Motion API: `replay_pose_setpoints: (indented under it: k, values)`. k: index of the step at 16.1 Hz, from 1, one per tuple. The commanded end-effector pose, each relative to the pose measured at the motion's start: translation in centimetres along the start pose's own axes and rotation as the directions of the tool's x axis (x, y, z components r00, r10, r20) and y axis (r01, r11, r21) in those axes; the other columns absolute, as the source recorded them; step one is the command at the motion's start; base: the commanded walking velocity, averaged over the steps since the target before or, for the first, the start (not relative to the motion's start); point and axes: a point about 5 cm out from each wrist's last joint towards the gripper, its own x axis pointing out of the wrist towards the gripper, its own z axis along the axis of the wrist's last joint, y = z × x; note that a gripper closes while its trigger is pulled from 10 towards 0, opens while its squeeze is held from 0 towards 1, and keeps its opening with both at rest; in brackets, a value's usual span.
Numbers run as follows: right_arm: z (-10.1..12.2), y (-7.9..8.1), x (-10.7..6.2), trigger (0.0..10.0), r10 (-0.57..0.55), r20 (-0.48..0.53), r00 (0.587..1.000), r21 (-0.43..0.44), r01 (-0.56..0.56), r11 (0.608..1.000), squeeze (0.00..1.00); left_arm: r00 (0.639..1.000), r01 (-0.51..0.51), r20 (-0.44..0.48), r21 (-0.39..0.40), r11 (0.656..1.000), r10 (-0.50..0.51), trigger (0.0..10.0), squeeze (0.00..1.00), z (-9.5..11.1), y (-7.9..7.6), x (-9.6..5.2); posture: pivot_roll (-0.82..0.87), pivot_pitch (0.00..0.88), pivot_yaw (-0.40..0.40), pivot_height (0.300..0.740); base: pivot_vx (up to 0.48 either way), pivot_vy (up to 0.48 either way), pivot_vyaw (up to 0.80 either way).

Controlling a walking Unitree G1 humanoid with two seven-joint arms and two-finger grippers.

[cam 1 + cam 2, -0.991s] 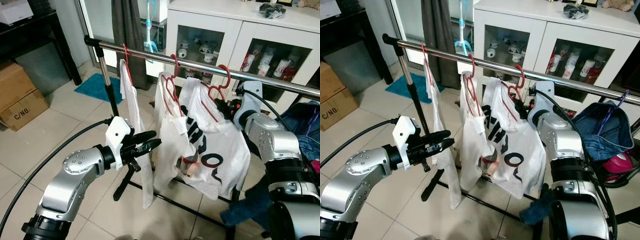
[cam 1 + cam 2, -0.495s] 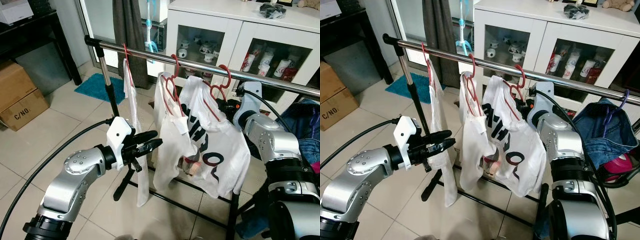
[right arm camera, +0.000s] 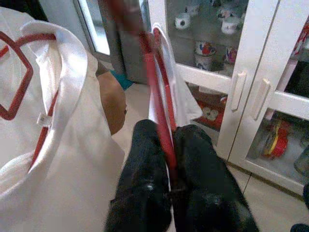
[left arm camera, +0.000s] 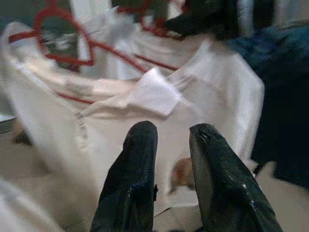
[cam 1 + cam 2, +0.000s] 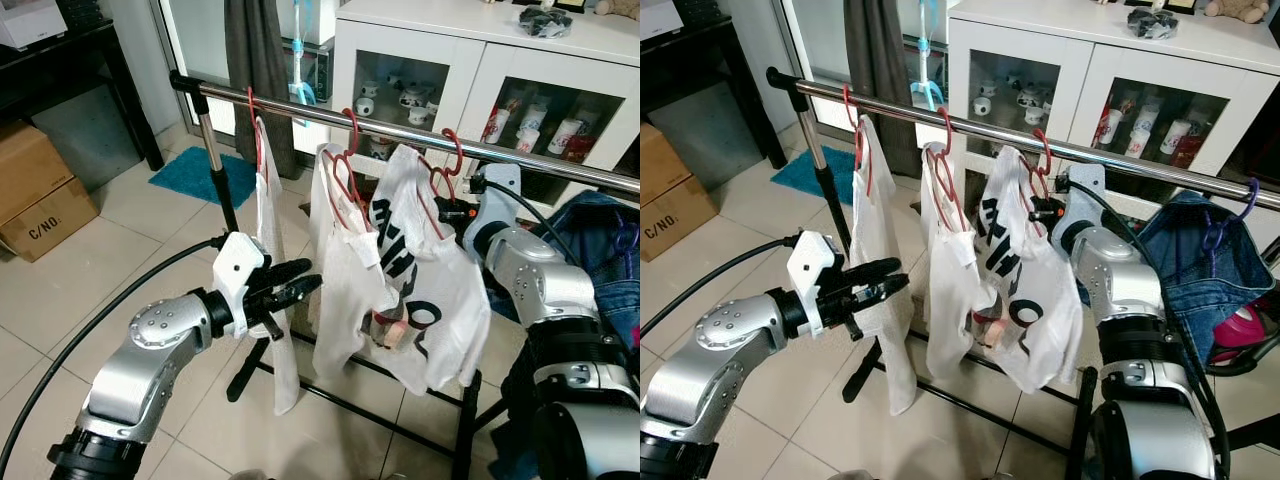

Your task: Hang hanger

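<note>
Three red hangers, each carrying a white shirt, hook over the rail (image 5: 400, 128). The right gripper (image 3: 170, 181) pinches the third red hanger (image 5: 447, 170), the one bearing the printed shirt (image 5: 425, 290). The left gripper (image 5: 300, 282) hovers near the first shirt (image 5: 272, 260), fingers slightly parted, holding nothing.

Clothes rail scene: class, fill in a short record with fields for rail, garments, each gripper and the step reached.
rail: metal rail, horizontal
garments: three white shirts on red hangers; denim garment at the robot's right
right gripper: shut on red hanger of printed shirt
left gripper: open, beside the shirts
step: hook over rail, not released
</note>
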Motion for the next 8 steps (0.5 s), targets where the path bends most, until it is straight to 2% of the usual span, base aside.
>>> replay_pose_setpoints:
  k: [1, 2, 3, 4, 8]
  values:
    - [2.1, -0.2, -0.7, 0.0, -0.024, 0.126, 0.992, -0.003, 0.025, 1.0, 0.0, 0.999, -0.051, 0.005, 0.024, 0.998, 0.051, 10.0, 0.0, 0.1, 0.3, 0.5, 0.01, 0.0, 0.004, 0.74, 0.0, 0.0, 0.0]
    - [2.3, -0.2, -0.9, 0.0, -0.026, 0.145, 0.989, -0.002, 0.027, 1.0, 0.0, 0.998, -0.063, 0.007, 0.023, 0.998, 0.063, 10.0, 0.0, 0.1, 0.4, 0.6, 0.01, 0.0, 0.004, 0.74, 0.0, 0.0, 0.0]
    - [3.0, -0.1, -1.5, 0.0, -0.029, 0.211, 0.977, 0.0, 0.029, 1.0, 0.0, 0.996, -0.085, 0.02, 0.031, 0.996, 0.084, 10.0, 0.0, 0.2, 0.4, 0.7, 0.0, 0.0, 0.004, 0.74, 0.0, 0.0, 0.0]
    - [3.4, 0.2, -2.2, 0.0, -0.012, 0.262, 0.965, -0.008, 0.015, 1.0, 0.0, 0.993, -0.113, 0.021, 0.007, 0.994, 0.113, 10.0, 0.0, 0.2, 0.5, 0.8, 0.0, 0.0, 0.004, 0.74, 0.0, 0.0, 0.0]
    - [3.0, 2.0, -3.8, 0.0, 0.049, 0.344, 0.938, -0.06, -0.03, 0.998, 0.0, 0.985, -0.172, 0.035, 0.011, 0.985, 0.171, 10.0, 0.0, 0.1, 0.8, 0.9, 0.0, 0.0, 0.005, 0.74, 0.0, 0.0, 0.0]
